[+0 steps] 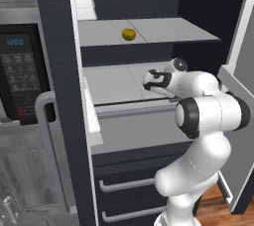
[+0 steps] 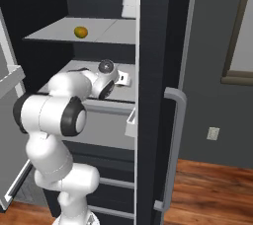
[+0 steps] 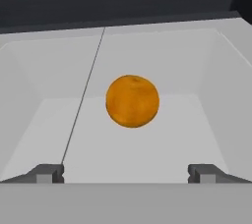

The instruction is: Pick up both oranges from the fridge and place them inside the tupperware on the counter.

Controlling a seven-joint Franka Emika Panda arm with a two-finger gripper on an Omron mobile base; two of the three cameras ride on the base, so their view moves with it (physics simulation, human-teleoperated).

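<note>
microwave [image 1: 22, 74] | left of the fridge [image 1: 59, 71] | blue display [image 1: 14, 42] at the panel's top reads about "12:00", blurred | keypad [image 1: 22, 79] labels below the display: too small to read

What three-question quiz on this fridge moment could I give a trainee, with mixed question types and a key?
1. True or false: the gripper is shut on the bright orange.
2. Multiple choice: the duller orange lies on A) the counter, B) the top shelf of the fridge, C) a door bin.
3. Fill in: in the hand view the bright orange sits in a grey ____, ahead of the fingertips.

Key: 1 false, the jaws stand open and apart from it; 2 B; 3 bin.
</note>
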